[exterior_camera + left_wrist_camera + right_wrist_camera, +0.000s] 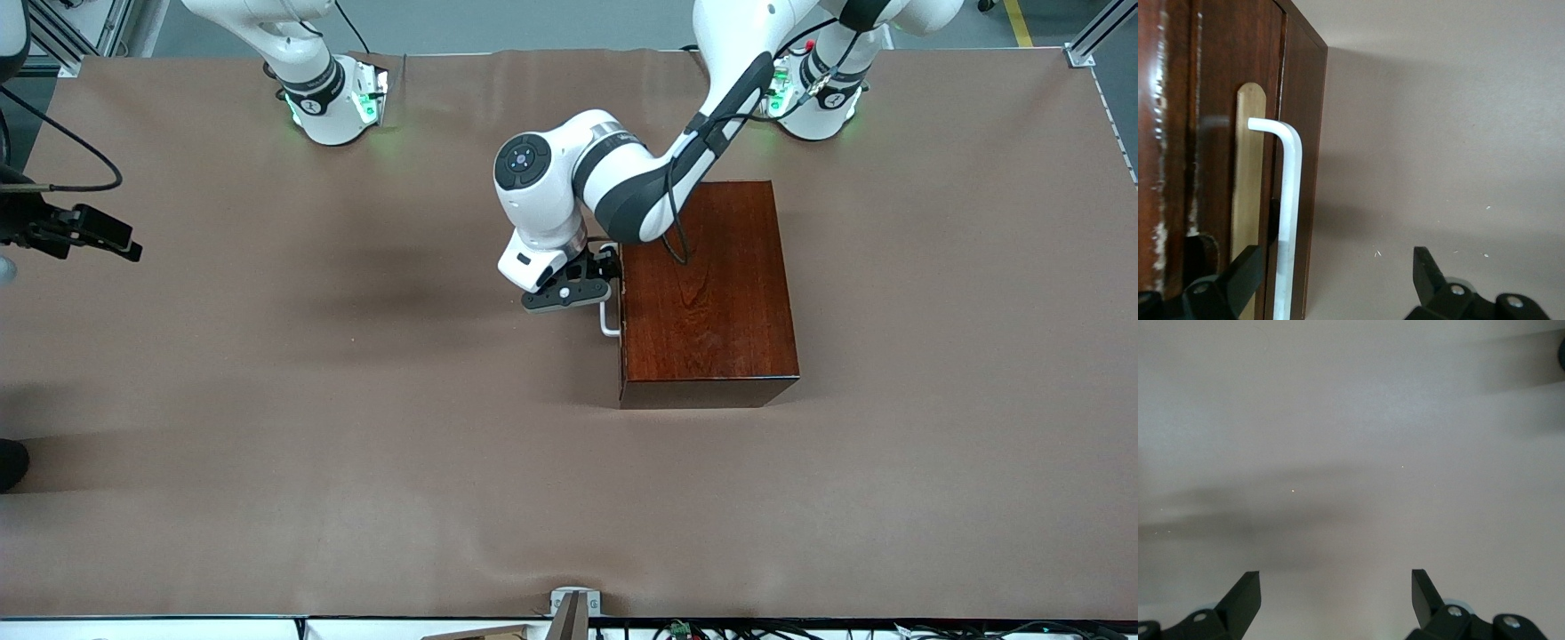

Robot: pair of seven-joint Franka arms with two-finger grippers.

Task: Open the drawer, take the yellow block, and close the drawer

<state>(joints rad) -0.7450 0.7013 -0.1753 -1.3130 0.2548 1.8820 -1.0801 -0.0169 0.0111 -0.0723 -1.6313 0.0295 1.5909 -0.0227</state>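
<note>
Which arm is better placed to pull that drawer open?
The left. Its end effector is open around the drawer's white handle, while the right end effector waits open over bare table at the right arm's end.

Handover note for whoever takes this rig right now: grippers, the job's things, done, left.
Left gripper: open, at the white handle of the drawer, one finger between handle and drawer front, not yet closed on it.
Right gripper: open, waiting over bare table at the right arm's end.
Wooden box: drawer shut.
Yellow block: not in view.
Done: approach to the handle.
Left: grip, pull open, take block, close.
</note>
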